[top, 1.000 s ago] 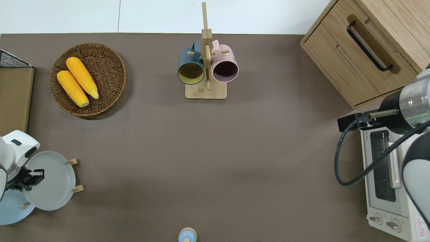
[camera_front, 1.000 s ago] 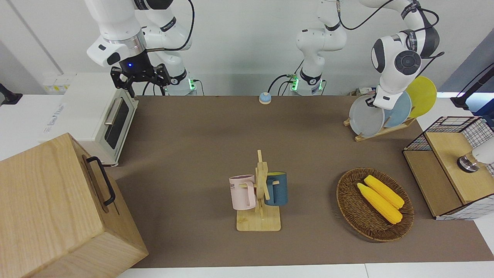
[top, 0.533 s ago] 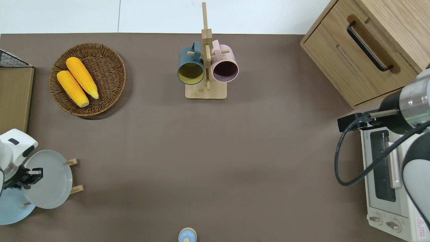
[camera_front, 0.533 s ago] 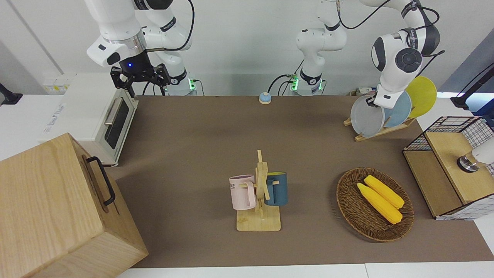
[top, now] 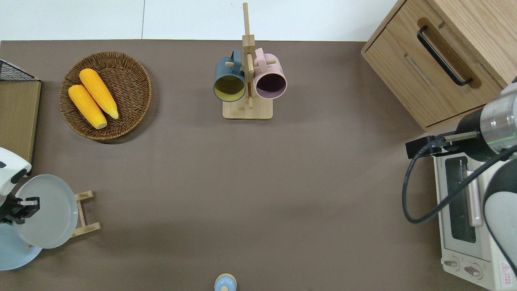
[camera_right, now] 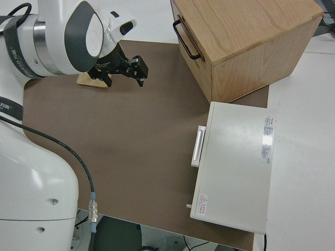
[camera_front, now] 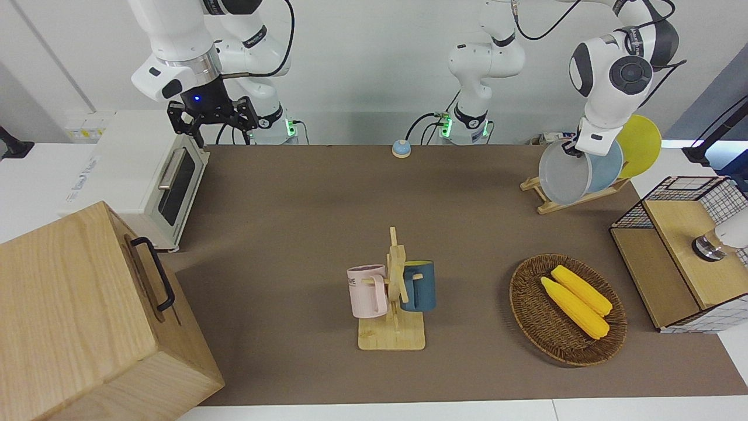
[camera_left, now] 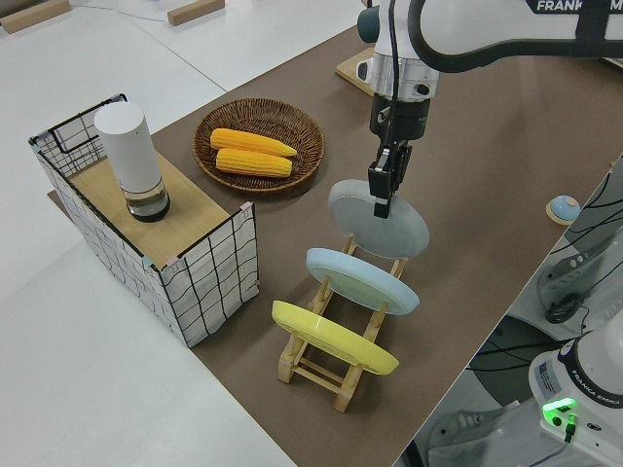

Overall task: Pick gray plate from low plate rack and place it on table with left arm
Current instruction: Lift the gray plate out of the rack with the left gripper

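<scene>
My left gripper (camera_front: 570, 149) is shut on the rim of the gray plate (camera_front: 562, 175). It holds the plate tilted and lifted just clear of the low plate rack (camera_front: 583, 197), over the rack's end nearest the table's middle. The overhead view shows the gripper (top: 23, 204), the plate (top: 48, 212) and the rack's bare rails (top: 85, 213). The left side view shows the gripper (camera_left: 382, 199) pinching the plate (camera_left: 389, 229) above the rack (camera_left: 321, 368). The brown table (camera_front: 292, 234) lies below. My right arm is parked, its gripper (camera_front: 213, 120) open.
A light-blue plate (camera_front: 609, 166) and a yellow plate (camera_front: 641, 143) stay in the rack. A wicker basket (camera_front: 529, 316) holds two corn cobs. A mug stand (camera_front: 394, 292), a wire crate (camera_front: 681, 257), a toaster oven (camera_front: 152, 175), a wooden cabinet (camera_front: 76, 321) and a bell (camera_front: 401, 148) stand around.
My left gripper has risen with the gray plate, drawing it up out of the rack's pegs. The rack's end rails now show bare. The right arm has not moved.
</scene>
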You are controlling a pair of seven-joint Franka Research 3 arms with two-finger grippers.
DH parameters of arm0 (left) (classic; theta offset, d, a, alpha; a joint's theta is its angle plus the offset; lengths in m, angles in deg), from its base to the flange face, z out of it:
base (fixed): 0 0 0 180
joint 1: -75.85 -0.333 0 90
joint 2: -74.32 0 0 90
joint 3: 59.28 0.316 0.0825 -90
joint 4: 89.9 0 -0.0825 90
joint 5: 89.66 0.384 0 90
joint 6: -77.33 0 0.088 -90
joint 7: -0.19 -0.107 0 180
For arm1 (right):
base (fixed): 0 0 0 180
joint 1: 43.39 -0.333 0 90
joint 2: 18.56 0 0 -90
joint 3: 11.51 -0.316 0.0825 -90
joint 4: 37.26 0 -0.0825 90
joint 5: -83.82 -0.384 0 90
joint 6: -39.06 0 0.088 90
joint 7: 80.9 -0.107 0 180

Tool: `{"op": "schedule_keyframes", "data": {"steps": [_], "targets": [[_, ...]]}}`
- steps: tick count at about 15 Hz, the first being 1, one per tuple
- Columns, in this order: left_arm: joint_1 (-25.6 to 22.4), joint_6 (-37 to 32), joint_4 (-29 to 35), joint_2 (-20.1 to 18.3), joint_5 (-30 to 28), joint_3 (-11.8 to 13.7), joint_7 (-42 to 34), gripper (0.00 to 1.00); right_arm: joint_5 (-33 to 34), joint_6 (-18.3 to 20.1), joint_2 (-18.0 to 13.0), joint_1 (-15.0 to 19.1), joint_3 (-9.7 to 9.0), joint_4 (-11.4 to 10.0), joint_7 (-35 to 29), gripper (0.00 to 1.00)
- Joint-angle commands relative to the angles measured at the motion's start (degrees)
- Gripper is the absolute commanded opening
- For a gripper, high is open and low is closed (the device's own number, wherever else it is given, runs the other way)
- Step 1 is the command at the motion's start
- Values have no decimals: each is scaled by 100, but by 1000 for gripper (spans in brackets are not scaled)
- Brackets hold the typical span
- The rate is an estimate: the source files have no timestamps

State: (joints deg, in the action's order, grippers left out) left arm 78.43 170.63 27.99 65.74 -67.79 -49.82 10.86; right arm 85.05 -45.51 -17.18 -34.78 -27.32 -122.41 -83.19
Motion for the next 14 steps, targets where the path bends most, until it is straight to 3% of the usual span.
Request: {"op": "schedule_keyframes", "data": {"steps": [1, 11, 14], "targets": [[41, -382, -345, -65, -279, -6, -161, 0, 9, 81, -15, 106, -89, 51, -69, 983], [33, -646, -636, 41, -2309, 21, -108, 0, 9, 81, -15, 106, -98, 51, -69, 983], [41, -646, -610, 225, -2574, -154, -100, 0, 9, 81, -15, 106, -98, 51, -69, 983]]}}
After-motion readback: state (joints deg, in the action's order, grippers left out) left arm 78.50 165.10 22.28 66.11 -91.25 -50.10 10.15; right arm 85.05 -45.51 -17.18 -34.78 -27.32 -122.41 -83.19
